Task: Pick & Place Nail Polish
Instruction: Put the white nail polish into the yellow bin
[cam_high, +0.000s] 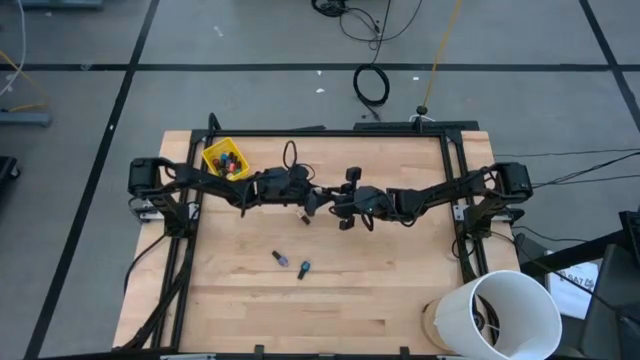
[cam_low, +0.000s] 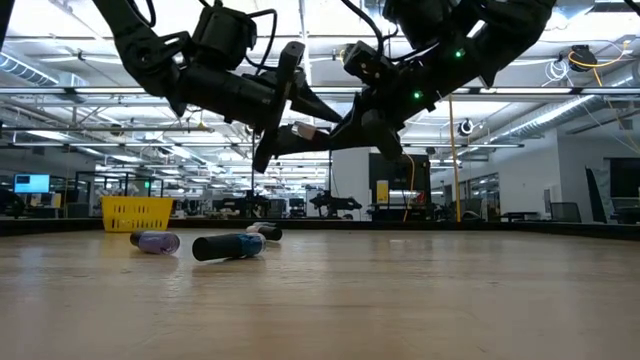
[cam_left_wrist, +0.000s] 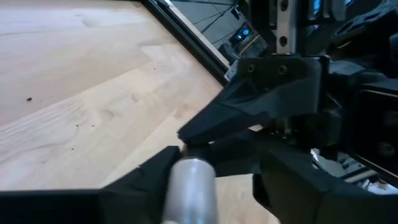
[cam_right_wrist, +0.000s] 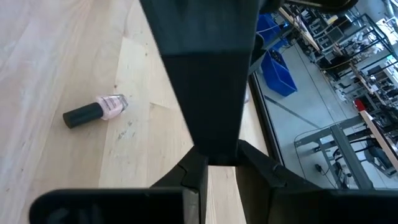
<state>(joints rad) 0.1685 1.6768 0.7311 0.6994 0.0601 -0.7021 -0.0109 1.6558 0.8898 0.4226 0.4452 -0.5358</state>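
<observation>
The left gripper (cam_high: 306, 212) and the right gripper (cam_high: 340, 210) meet tip to tip above the middle of the counter (cam_high: 240, 300), raised clear of the wood in the low view. In the left wrist view a pale, silvery cylinder (cam_left_wrist: 191, 186) sits between the left fingers (cam_left_wrist: 149, 168); it is blurred and cut off by the frame edge, so its kind cannot be told, nor whether the fingers clamp it. The right fingers (cam_right_wrist: 198, 180) stand nearly closed, with only a narrow slit between them; a dark finger of the other arm crosses in front, and whether anything is pinched cannot be told. The right wrist view shows a pale pink nail polish bottle (cam_right_wrist: 96, 111) lying on its side on the wood. The high view shows a purple bottle (cam_high: 280, 258) and a blue-green bottle (cam_high: 303, 269) lying near each other, nearer the counter's front edge than the grippers. More bottles fill the small yellow bin (cam_high: 213, 152) beside the left arm's base.
</observation>
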